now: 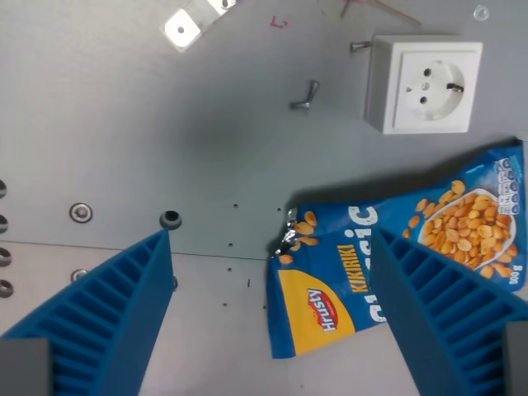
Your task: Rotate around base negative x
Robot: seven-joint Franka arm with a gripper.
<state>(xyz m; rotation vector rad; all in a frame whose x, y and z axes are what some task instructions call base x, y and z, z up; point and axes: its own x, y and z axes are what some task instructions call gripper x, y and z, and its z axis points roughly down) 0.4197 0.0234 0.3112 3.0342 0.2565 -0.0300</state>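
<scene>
In the wrist view my gripper [272, 247] is open, its two blue ribbed fingers [107, 313] rising from the bottom corners with a wide gap between them. A blue Hrusty Kikiriki peanut bag [346, 272] lies flat on the grey metal table [165, 140], at the wrist view's right. The right finger [445, 313] overlaps the bag's middle and hides part of it. The bag's torn silver edge [289, 235] points toward the gap. Nothing is held between the fingers.
A white wall socket box [425, 87] stands on the table at the upper right. A small wing screw [305, 95] lies left of it. A metal bracket [183, 27] sits at the top left. Several bolts [80, 213] and holes dot the plate.
</scene>
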